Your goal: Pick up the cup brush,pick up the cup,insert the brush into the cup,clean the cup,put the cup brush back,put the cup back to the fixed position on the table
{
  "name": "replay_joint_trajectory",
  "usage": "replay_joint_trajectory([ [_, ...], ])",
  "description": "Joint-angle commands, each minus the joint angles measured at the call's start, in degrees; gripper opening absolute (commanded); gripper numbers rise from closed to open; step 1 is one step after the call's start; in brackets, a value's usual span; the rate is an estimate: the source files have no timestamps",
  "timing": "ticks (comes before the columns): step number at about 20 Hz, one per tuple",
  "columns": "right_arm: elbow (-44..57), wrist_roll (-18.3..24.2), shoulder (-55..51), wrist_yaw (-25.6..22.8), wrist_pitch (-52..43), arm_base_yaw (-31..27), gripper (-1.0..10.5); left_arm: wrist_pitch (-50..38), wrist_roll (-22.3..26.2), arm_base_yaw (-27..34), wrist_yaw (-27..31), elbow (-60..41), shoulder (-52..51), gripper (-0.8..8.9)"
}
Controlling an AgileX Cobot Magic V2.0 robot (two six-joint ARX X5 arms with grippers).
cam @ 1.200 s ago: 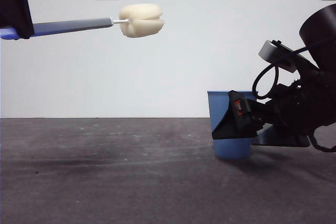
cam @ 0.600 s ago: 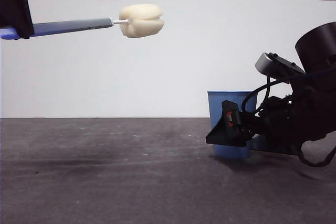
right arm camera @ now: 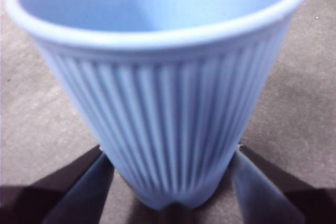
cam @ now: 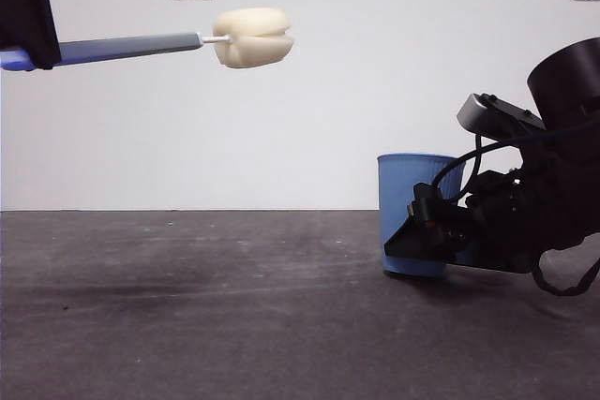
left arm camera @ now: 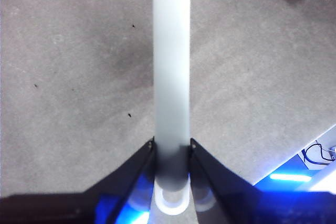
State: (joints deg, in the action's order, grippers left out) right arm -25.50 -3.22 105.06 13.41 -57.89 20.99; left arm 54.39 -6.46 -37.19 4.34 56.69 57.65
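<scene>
We see the left gripper (left arm camera: 172, 148) clamped on the grey handle of the cup brush (cam: 169, 42), its fingers (left arm camera: 137, 167) pressed tight against both sides of the handle. In the front view the brush is held level, high above the worktop (cam: 206, 306), with its cream sponge head pointing toward the side where the cup stands, well apart from it.

The blue ribbed cup (cam: 417, 203) stands upright, its base at the worktop; we cannot tell whether it rests fully on it. The right gripper (right arm camera: 170, 174) reaches in low around the lower part of the cup. From its wrist camera we see its fingers (right arm camera: 86, 179) on either side of the base, close to the ribbed wall; we cannot tell whether they actually press on it.
</scene>
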Motion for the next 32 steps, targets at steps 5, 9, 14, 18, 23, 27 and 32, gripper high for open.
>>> replay_joint_trajectory([
  [5,-0.2,-0.4,-1.3,0.2,2.5,0.3,-0.1,0.5,1.6,0.2,0.0,-0.1,0.0,-0.08],
  [9,-0.2,0.6,-12.6,-0.1,14.7,1.2,-0.1,1.7,5.2,0.2,0.0,-0.1,0.0,-0.09],
  [14,-3.2,6.7,-32.1,-1.6,45.9,1.7,-0.1,1.7,11.1,0.2,-0.3,-0.1,0.0,-0.09],
  [18,-10.1,12.6,-38.9,-8.6,69.4,2.1,-0.1,2.2,16.2,0.2,-0.3,-0.1,0.0,-0.09],
  [23,-19.3,22.9,-39.1,-16.5,85.7,2.4,-0.1,3.8,22.1,0.2,-0.2,-0.1,0.0,-0.08],
  [27,-21.9,36.6,-39.1,-23.1,91.9,4.0,-0.1,3.5,26.2,0.0,-0.1,-0.1,0.3,-0.09],
  [32,-21.9,49.5,-38.1,-33.3,92.7,7.0,-0.1,3.8,28.7,-1.6,-0.1,-0.1,1.7,-0.09],
])
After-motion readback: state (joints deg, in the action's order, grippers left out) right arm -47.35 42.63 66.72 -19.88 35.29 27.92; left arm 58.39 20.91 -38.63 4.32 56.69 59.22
